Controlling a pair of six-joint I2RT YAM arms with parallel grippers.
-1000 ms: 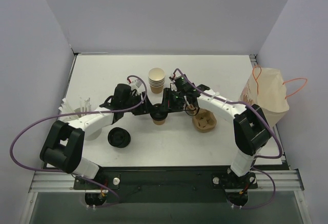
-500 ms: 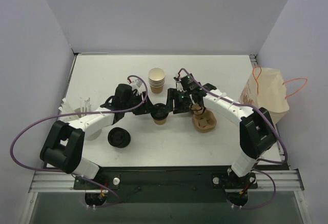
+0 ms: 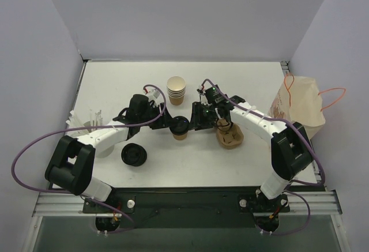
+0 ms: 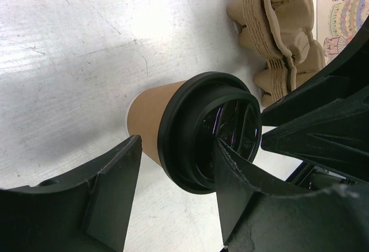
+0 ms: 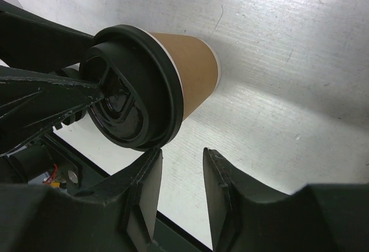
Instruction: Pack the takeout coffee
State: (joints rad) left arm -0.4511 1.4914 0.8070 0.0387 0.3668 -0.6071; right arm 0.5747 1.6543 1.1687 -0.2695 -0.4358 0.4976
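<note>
The takeout coffee (image 3: 180, 127), a tan paper cup with its black lid (image 5: 124, 96) on, stands upright at the middle of the table. My left gripper (image 3: 173, 126) reaches in from the left and is part open around it: in the left wrist view one finger (image 4: 109, 194) meets the tan wall and the other finger (image 4: 248, 188) crosses in front of the lid (image 4: 199, 131). My right gripper (image 3: 194, 122) sits just right of the cup, open by a narrow gap (image 5: 181, 154) with nothing in it. One of its fingertips (image 5: 151, 165) is right beside the lid's rim.
A brown pulp cup carrier (image 3: 230, 138) lies just right of the cup. A stack of nested tan cups (image 3: 176, 89) stands behind it. Spare black lids (image 3: 134, 155) lie front left, a white holder (image 3: 86, 124) far left. A paper bag (image 3: 300, 108) stands at the right edge.
My right gripper has drawn back to the right off the lidded cup, and its jaws have narrowed. The left gripper and the cup have stayed put.
</note>
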